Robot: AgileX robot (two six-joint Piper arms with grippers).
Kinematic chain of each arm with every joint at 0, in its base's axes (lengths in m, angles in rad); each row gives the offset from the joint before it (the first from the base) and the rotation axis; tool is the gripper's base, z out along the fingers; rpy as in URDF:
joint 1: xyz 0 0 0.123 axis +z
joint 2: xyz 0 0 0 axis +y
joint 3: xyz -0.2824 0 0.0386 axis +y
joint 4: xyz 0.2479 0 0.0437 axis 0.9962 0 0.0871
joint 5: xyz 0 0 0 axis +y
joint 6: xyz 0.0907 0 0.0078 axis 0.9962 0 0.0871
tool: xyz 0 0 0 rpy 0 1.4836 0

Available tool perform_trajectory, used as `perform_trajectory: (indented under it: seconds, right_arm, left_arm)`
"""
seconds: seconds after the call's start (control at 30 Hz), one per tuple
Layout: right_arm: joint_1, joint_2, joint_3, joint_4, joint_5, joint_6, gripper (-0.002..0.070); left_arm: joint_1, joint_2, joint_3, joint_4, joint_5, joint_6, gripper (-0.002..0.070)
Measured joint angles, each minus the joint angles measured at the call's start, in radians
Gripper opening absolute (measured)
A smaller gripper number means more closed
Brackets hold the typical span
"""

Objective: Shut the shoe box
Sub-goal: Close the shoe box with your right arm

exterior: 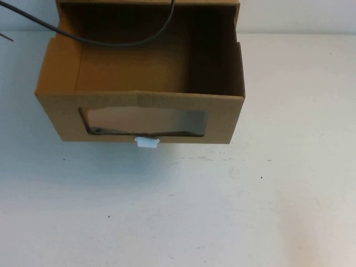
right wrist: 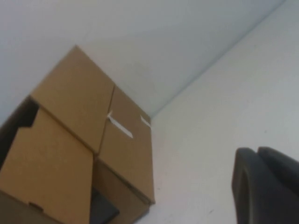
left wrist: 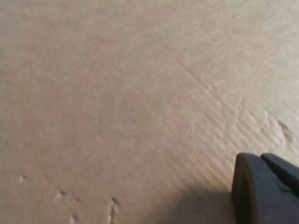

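Shoe box (exterior: 139, 83): brown corrugated drawer drawn out toward the robot on the white table (exterior: 222, 211), long axis left-right; window panel and white pull tab (exterior: 147, 143) face the robot; left gripper (left wrist: 266, 191) close against cardboard, right gripper (right wrist: 266, 186) above the table beside the box; jaw state indeterminable for both.

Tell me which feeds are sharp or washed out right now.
High view: soft, shoe box interior in deep shadow, window hazy. Left wrist view: cardboard filling the frame, sharp, left claw dark at the corner. Right wrist view: soft throughout, right claw blurred, table bright.
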Motion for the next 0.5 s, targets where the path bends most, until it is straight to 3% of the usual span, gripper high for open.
perform_trajectory:
  seconds: [0.13, 0.27, 0.5]
  right_arm:
    - [0.000, 0.000, -0.011, 0.044, 0.043, 0.000, -0.0011]
    - [0.000, 0.074, -0.153, 0.003, 0.302, 0.000, -0.0011]
    - [0.000, 0.481, -0.513, -0.240, 0.786, -0.039, -0.0011]
  left_arm:
    - [0.000, 0.000, 0.000, 0.000, 0.000, 0.000, -0.0005]
    - [0.000, 0.000, 0.000, 0.000, 0.000, 0.000, -0.0005]
    - [0.000, 0.000, 0.000, 0.002, 0.000, 0.000, -0.0005]
